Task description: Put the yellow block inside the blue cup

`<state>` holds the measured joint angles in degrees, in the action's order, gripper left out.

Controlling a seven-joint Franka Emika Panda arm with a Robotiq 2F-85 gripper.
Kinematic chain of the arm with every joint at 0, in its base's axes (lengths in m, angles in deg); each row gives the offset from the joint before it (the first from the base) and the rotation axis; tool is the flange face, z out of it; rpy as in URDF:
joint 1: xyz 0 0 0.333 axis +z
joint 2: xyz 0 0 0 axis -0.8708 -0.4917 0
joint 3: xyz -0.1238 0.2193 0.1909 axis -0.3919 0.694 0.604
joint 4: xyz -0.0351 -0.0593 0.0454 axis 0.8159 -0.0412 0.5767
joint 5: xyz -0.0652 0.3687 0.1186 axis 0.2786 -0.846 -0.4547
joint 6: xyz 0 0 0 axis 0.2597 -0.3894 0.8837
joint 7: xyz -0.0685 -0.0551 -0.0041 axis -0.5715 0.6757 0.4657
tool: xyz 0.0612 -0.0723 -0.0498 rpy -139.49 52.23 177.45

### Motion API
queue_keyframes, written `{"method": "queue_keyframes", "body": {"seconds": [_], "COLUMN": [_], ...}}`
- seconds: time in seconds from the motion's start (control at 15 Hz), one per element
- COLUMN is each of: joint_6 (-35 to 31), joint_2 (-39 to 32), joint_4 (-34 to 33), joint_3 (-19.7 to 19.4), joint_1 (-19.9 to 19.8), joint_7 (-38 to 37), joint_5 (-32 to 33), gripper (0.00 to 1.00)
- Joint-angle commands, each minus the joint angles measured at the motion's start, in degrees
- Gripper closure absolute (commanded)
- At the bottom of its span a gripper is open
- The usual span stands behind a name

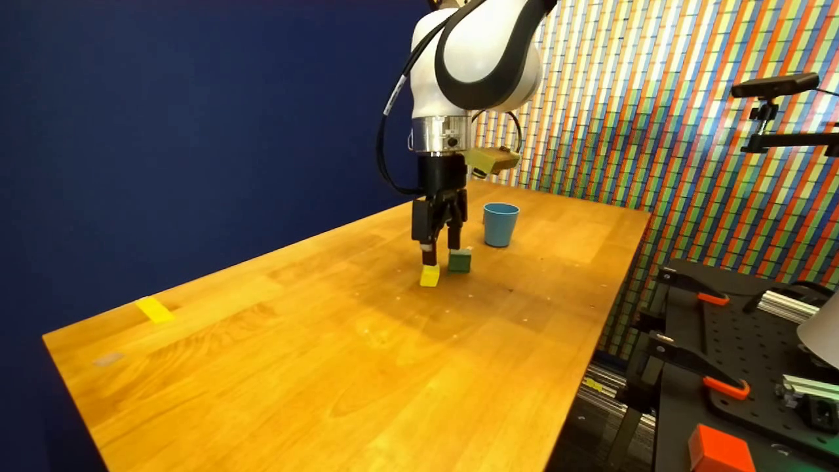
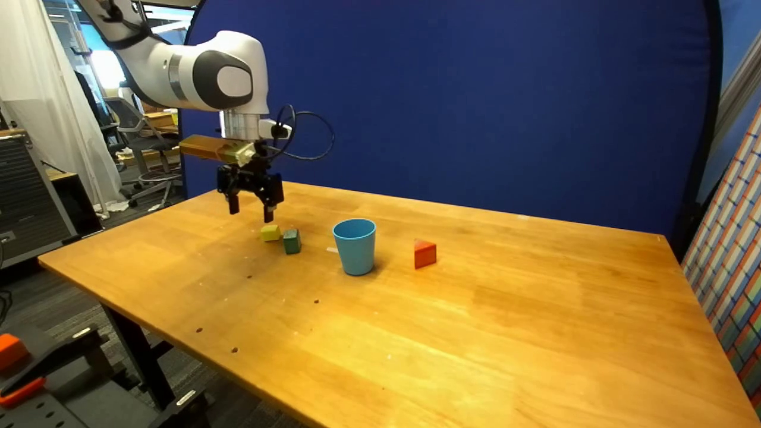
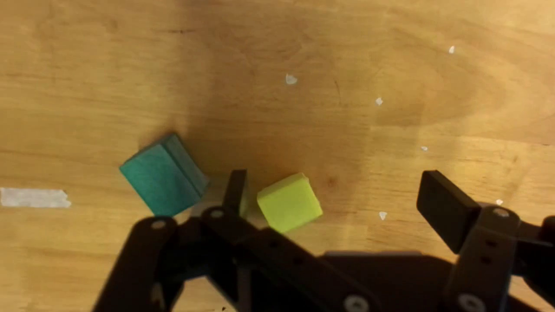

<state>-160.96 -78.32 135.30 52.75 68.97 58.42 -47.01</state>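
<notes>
— How does the gripper [image 3: 341, 199] stand?

— Over the desk [image 3: 108, 86], its fingers [image 3: 446, 210] spread wide with nothing in their grip.

— And the yellow block [image 3: 289, 203]?

— Below it, on the desk. In the wrist view the block lies between the fingers but off-centre, close to the one on the side of the green block [image 3: 158, 177]. Its faces are turned askew to the closing line.

— So the coming move hangs on that offset?

— Most likely. The near finger would have to come down in the narrow strip between the two blocks; too far sideways and it could land on either.

— Where would the load go afterwards?

— To the blue cup [image 2: 357, 255], upright on the desk beyond the green block in an exterior view.
</notes>
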Motion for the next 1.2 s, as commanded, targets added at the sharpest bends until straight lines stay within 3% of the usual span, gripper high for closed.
{"method": "queue_keyframes", "body": {"seconds": [0.0, 0.4, 0.47, 0.53, 0.8, 1.07, 1.13], "joint_6": [-4.3, -10.4, -11.4, -11.7, -11.8, -10.4, -10.1], "joint_2": [-3.3, -7.8, -8.4, -9.0, -9.5, -5.4, -4.1], "joint_4": [-3.1, -4.5, -4.7, -4.9, -5.2, -2.9, -2.5], "joint_3": [-1.3, -2.5, -2.9, -3.6, -4.3, -6.6, -7.5], "joint_1": [1.5, 2.0, 2.1, 2.6, 3.0, 4.1, 4.3], "joint_7": [-2.0, -2.9, -3.0, -3.2, -4.0, -7.3, -8.4], "joint_5": [3.9, 5.9, 6.3, 7.2, 7.8, 8.5, 8.7], "gripper": [0.0, 0.0, 0.25, 0.26, 0.58, 0.86, 0.86]}}
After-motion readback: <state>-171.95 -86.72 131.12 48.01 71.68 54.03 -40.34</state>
